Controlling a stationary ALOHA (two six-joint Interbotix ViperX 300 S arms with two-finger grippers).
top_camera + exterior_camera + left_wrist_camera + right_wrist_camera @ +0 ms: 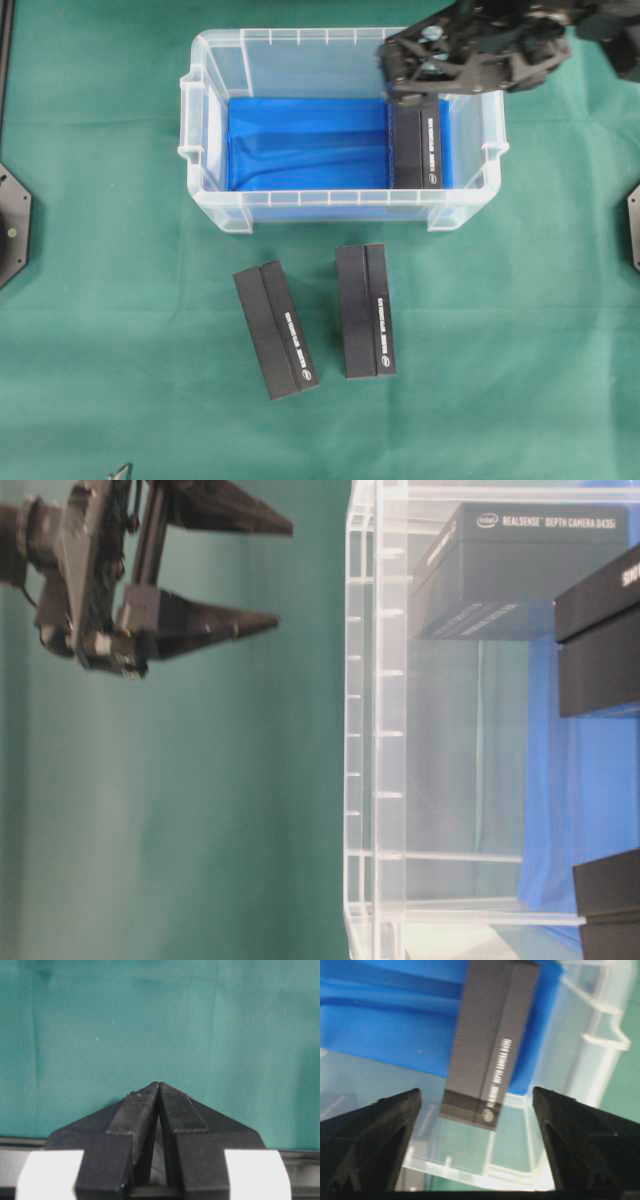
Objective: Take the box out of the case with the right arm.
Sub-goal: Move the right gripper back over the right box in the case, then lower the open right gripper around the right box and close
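The clear case point(210, 190) with a blue floor stands at the back middle of the green cloth. One black box point(415, 145) with white lettering lies inside it against the right wall. My right gripper point(405, 75) hovers above the box's far end, over the case's back right corner. In the right wrist view the gripper point(475, 1092) is open, its two pointed fingers spread wider than the box point(492, 1040) below, touching nothing. The table-level view shows it point(283, 573) still higher than the case rim point(375, 730). My left gripper point(159, 1085) is shut over bare cloth, holding nothing.
Two more black boxes lie on the cloth in front of the case, one point(275, 328) on the left and one point(365, 310) on the right. Black arm mounts sit at the left edge point(12, 222) and the right edge point(633, 225).
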